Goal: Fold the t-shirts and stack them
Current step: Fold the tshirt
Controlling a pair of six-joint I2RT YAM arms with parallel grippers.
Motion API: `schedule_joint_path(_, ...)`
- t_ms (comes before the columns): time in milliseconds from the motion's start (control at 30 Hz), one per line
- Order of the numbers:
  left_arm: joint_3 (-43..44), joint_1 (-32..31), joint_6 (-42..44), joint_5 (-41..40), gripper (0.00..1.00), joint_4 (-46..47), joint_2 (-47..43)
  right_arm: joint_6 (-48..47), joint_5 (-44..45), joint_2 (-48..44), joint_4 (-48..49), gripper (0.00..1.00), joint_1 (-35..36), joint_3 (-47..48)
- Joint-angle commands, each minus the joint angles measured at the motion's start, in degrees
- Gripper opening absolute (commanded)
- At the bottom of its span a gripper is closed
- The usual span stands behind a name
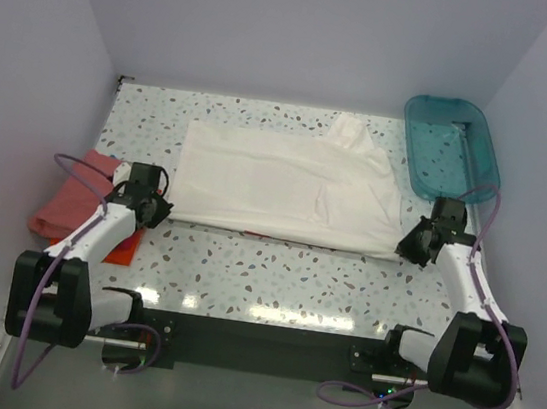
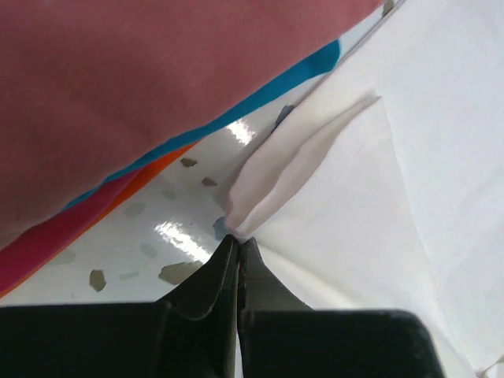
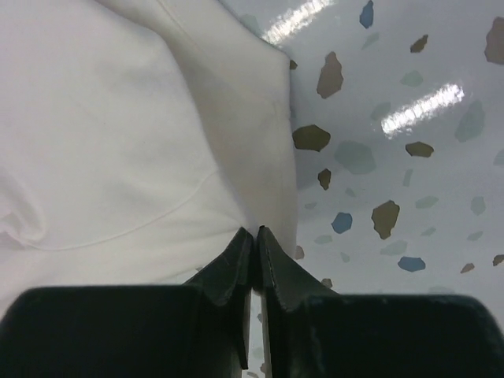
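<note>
The large white t-shirt (image 1: 286, 186) lies spread across the middle of the table, folded into a wide band. My left gripper (image 1: 152, 206) is at its near left corner. In the left wrist view the left gripper (image 2: 238, 239) is shut, with a folded corner of the white t-shirt (image 2: 378, 197) pinched at the tips. My right gripper (image 1: 412, 247) is at the near right corner. In the right wrist view the right gripper (image 3: 257, 231) is shut on the edge of the white t-shirt (image 3: 126, 142). A folded salmon-pink t-shirt (image 1: 70, 204) lies on an orange-red one (image 1: 126, 249) at the left.
A teal plastic tub (image 1: 451, 147) stands at the back right corner. The left wrist view shows the pink t-shirt (image 2: 157, 79), a blue edge (image 2: 268, 93) and an orange edge (image 2: 138, 183) close to the gripper. Walls enclose the table on three sides.
</note>
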Motion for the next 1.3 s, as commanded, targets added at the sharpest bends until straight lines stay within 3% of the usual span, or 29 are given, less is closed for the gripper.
schedule_joint_path(0, -3.5, 0.3, -0.1, -1.1, 0.00, -4.0, -5.4, -0.7, -2.1, -4.5, -5.2, 0.10, -2.8, -2.4)
schedule_joint_path(67, -5.2, 0.3, 0.3, -0.7, 0.00, -4.9, -8.8, 0.0, -3.3, -8.6, -7.0, 0.23, -3.1, -3.9)
schedule_joint_path(167, -6.8, 0.3, 1.0, 0.8, 0.32, -6.8, -13.4, 1.2, -6.1, -13.2, -7.7, 0.40, -3.1, -4.7)
schedule_joint_path(200, -7.0, 0.3, 1.2, 0.9, 0.55, -7.5, -14.5, 1.0, -6.0, -14.0, -6.9, 0.58, -3.2, -4.5)
schedule_joint_path(300, -6.2, 0.3, 3.7, 2.8, 0.67, -6.7, -18.0, -2.0, -5.6, -14.0, -6.6, 0.72, -3.1, -1.4)
schedule_joint_path(400, -4.2, 0.3, 6.2, 5.1, 0.67, -1.3, -18.7, -2.4, -8.9, -10.2, 0.7, 0.72, -0.9, 0.3)
schedule_joint_path(567, 4.1, -1.2, 10.5, 6.6, 0.63, 3.4, -6.9, -5.1, 0.1, 5.7, 5.3, 0.70, 12.6, 12.1)
schedule_joint_path(667, 9.5, -2.1, 12.1, 3.3, 0.57, 3.0, 0.3, -7.9, 0.9, 16.1, 6.3, 0.66, 14.6, 22.5)
schedule_joint_path(833, 15.0, -2.1, 11.9, -0.2, 0.54, 4.4, 9.8, -10.8, 3.1, 27.1, 7.6, 0.64, 15.1, 29.8)
schedule_joint_path(1000, 21.1, -2.7, 10.8, -2.2, 0.46, 0.8, 17.8, -10.7, 4.4, 29.7, 7.3, 0.63, 15.2, 33.1)
schedule_joint_path(1267, 24.2, -3.8, 3.3, -4.6, 0.47, -3.6, 23.4, -9.7, 5.7, 29.4, 8.5, 0.63, 15.2, 31.1)
